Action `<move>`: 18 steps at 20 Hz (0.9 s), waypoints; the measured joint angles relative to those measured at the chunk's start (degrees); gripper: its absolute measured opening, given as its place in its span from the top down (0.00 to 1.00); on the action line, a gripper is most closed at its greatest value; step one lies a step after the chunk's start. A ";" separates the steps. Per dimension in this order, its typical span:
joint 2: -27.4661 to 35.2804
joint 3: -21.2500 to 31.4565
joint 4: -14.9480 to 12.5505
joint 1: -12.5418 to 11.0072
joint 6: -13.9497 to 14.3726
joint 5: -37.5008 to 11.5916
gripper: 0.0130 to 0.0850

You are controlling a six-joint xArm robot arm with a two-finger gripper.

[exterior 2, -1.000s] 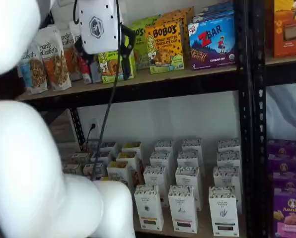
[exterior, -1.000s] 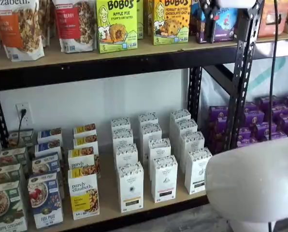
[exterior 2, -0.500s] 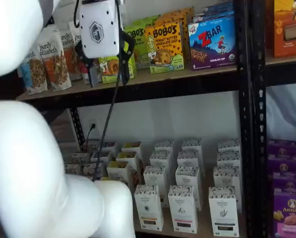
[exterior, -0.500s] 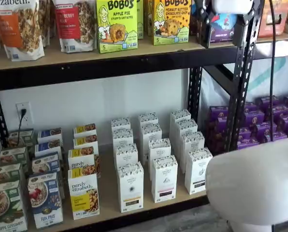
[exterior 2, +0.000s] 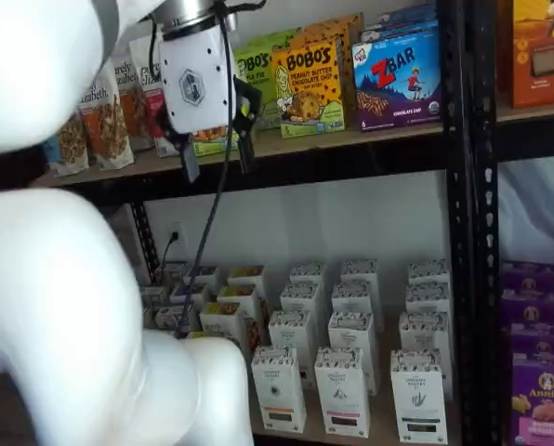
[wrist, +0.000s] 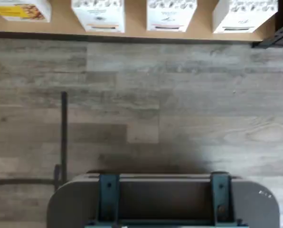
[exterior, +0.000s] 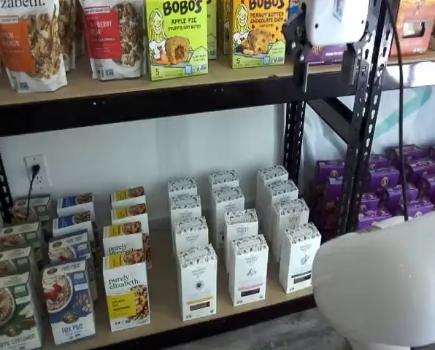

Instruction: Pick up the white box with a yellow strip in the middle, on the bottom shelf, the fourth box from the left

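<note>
The white box [exterior: 197, 281] with a yellow-orange strip low on its front stands at the front of a row of like cartons on the bottom shelf [exterior: 163, 295], right of the "purely elizabeth" box [exterior: 126, 294]. It shows in both shelf views, also as the white box [exterior 2: 278, 387], and in the wrist view as the white box [wrist: 98, 14] on the plywood shelf [wrist: 134, 29]. My gripper [exterior: 323, 75] hangs high, level with the upper shelf's edge and far above the box. The gripper [exterior 2: 217, 163] is open, with a plain gap and nothing between its black fingers.
Granola bags and Bobo's boxes [exterior: 176, 36] fill the upper shelf. Like white cartons with dark strips [exterior: 248, 268] stand right of the target. Purple boxes [exterior: 407, 182] lie beyond the black upright [exterior: 363, 131]. My white arm [exterior 2: 63, 307] fills the foreground, and a cable [exterior 2: 203, 251] hangs from the gripper.
The gripper has come down from the views' top edge to the level of the upper shelf's front rail. Its fingers stay open. The boxes have not moved.
</note>
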 joint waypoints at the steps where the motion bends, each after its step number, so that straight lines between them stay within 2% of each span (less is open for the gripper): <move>1: -0.08 0.79 -0.39 0.23 0.18 -1.20 0.00; 4: -0.10 2.51 0.06 -0.06 0.10 -3.86 0.00; 12: 0.67 7.94 -0.27 1.51 1.69 -10.26 0.00; 18: 2.32 12.70 -1.56 4.83 5.03 -14.95 0.00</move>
